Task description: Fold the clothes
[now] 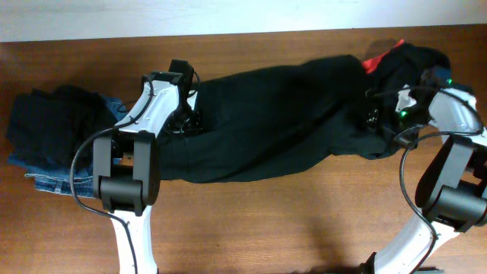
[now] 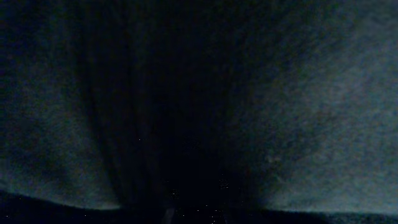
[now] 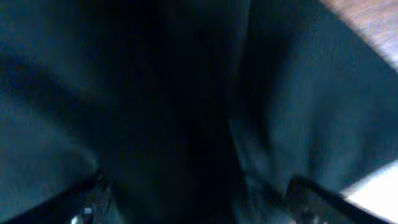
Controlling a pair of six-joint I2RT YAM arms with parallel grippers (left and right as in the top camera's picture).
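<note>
A large black garment (image 1: pixel 266 122) lies spread across the middle of the table. My left gripper (image 1: pixel 186 122) is at its left end, pressed into the cloth. The left wrist view shows only dark fabric (image 2: pixel 298 124), and the fingers cannot be made out. My right gripper (image 1: pixel 374 120) is at the garment's right end. In the right wrist view its fingers (image 3: pixel 311 199) stand wide apart, open, over black cloth (image 3: pixel 124 93). More clothes lie at the back right, where a red-edged piece (image 1: pixel 374 62) shows in a black heap.
At the left edge sit a folded black garment (image 1: pixel 46 122) and blue denim jeans (image 1: pixel 53 179). Brown wooden table (image 1: pixel 266 221) shows along the front and the back. Each arm's cable hangs beside it.
</note>
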